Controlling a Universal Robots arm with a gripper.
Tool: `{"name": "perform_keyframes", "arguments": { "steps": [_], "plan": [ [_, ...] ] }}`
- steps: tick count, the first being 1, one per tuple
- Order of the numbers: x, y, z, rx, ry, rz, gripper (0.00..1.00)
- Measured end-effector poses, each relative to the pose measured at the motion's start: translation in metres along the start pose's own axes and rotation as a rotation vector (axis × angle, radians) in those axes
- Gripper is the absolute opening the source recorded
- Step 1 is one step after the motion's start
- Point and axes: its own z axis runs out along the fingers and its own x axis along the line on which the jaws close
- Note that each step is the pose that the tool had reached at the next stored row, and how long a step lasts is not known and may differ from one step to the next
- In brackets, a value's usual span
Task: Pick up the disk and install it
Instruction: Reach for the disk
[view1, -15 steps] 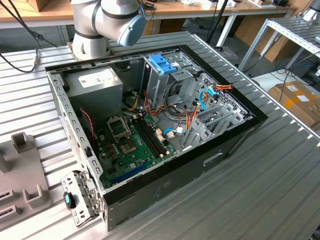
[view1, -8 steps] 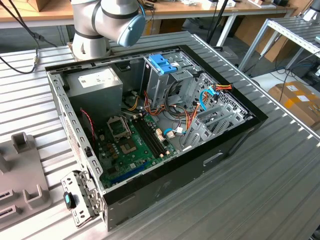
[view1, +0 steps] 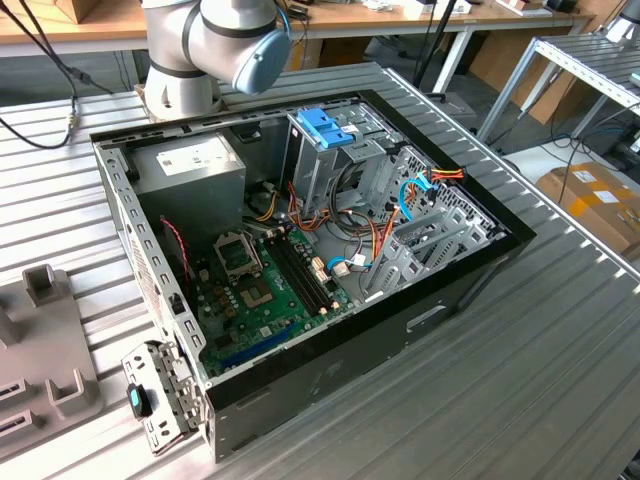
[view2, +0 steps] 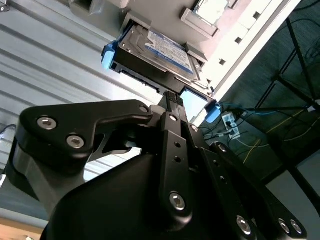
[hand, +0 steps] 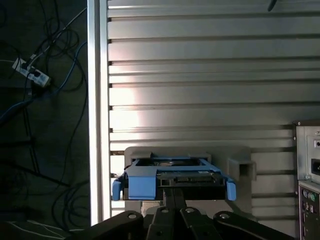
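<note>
The disk (hand: 172, 175) is a silver-grey drive with light-blue rails, standing upright in a grey holder (hand: 240, 165) on the ribbed metal table. In the second wrist view the disk (view2: 160, 50) shows its labelled face, with a blue rail end at each side. My gripper (hand: 174, 192) sits right at the disk's near connector edge. Its two black fingers stand close together and their tips meet that edge. The gripper (view2: 172, 97) reaches the same edge in the second wrist view. The tips do not pinch any part of the disk.
An open computer case (view1: 470, 290) lies on the table, with a blue latch piece (view1: 325, 128) on its drive cage and the arm's base (view1: 215, 40) behind it. Grey fixtures (view1: 50, 340) lie at the exterior view's left. The table edge (hand: 97, 125) runs beside the holder, with cables on the floor beyond.
</note>
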Motion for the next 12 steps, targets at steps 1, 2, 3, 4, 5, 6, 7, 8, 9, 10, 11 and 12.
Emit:
{"name": "perform_keyframes", "arguments": {
  "steps": [1, 2, 3, 4, 5, 6, 7, 8, 9, 10, 11, 12],
  "plan": [
    [0.0009, 0.001, 0.0007, 0.0, 0.001, 0.0, 0.11],
    [0.0024, 0.0015, 0.0011, 0.0005, 0.0019, 0.0, 0.11],
    [0.004, 0.0016, 0.0016, 0.0009, 0.0022, 0.0, 0.11],
    [0.0058, 0.0015, 0.0021, 0.0009, 0.002, 0.0, 0.11],
    [0.0083, 0.0014, 0.0026, 0.001, 0.002, 0.0, 0.11],
    [0.0104, 0.0014, 0.0029, 0.001, 0.0021, 0.0, 0.11],
    [0.0131, 0.0013, 0.0033, 0.001, 0.0022, 0.0, 0.11],
    [0.0151, 0.0013, 0.0038, 0.001, 0.0022, 0.0, 0.11],
    [0.0174, 0.0011, 0.0042, 0.0013, 0.0026, 0.0, 0.11],
    [0.0185, 0.0005, 0.0045, 0.0031, 0.0031, 0.0, 0.11],
    [0.0189, 0.0002, 0.0046, 0.0042, 0.0033, 0.0, 0.11],
    [0.0194, -0.0002, 0.0048, 0.0051, 0.0036, 0.0, 0.11]
  ]
}}
